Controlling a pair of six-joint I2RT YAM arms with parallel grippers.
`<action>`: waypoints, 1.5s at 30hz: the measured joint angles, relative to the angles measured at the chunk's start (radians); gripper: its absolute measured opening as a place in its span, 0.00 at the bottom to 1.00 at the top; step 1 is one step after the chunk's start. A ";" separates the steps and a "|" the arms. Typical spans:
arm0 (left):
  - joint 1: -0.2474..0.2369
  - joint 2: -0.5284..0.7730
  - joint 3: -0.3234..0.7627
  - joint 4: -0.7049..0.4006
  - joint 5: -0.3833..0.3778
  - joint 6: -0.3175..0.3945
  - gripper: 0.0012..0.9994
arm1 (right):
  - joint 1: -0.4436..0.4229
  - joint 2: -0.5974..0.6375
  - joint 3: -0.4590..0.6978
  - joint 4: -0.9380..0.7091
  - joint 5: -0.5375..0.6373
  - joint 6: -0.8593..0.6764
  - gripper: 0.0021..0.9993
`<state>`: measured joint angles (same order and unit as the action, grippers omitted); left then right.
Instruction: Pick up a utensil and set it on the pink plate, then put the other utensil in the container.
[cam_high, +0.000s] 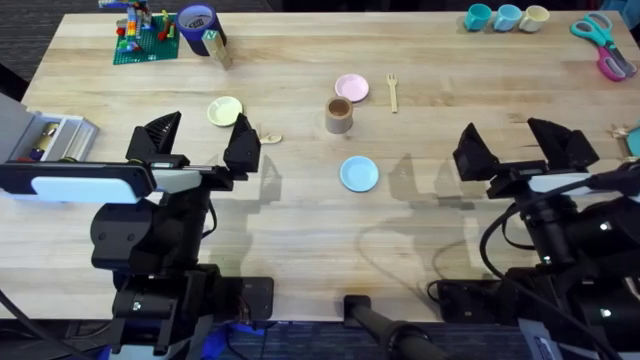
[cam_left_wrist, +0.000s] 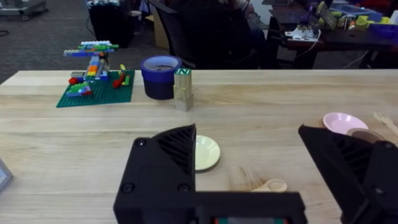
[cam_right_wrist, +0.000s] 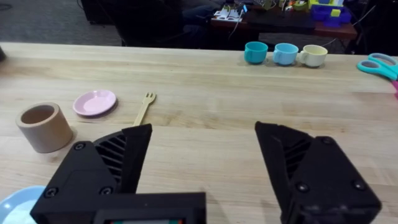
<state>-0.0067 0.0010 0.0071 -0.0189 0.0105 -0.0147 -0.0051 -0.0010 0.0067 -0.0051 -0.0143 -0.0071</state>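
Container (cam_high: 339, 115) crowds pink plate (cam_high: 351, 87); fork (cam_high: 393, 92) side open.

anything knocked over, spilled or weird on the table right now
Nothing stands out. The tan-brown cylindrical cup stands upright, the small pink plate lies flat and empty, and the pale wooden fork lies flat beside it. The pale wooden spoon lies flat near the yellow-green plate. Both grippers are open and hold nothing.

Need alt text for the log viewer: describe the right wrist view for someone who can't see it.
The right gripper sits open and empty above a wooden table. Ahead of it lie a wooden fork beside a pink plate, with a tan cup standing nearer. Three small cups and scissors sit along the far edge.
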 joint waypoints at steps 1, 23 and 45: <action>0.000 0.000 0.000 0.000 0.000 0.000 1.00 | 0.000 0.000 0.000 0.000 0.000 0.000 1.00; 0.000 0.000 0.001 0.018 -0.001 0.000 0.99 | 0.000 0.000 0.003 -0.006 -0.001 0.000 1.00; 0.000 0.643 0.779 -0.605 -0.006 -0.001 0.99 | -0.001 0.783 0.876 -0.571 -0.017 0.053 1.00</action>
<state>-0.0068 0.6437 0.7863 -0.6241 0.0048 -0.0158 -0.0059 0.7825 0.8824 -0.5758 -0.0312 0.0463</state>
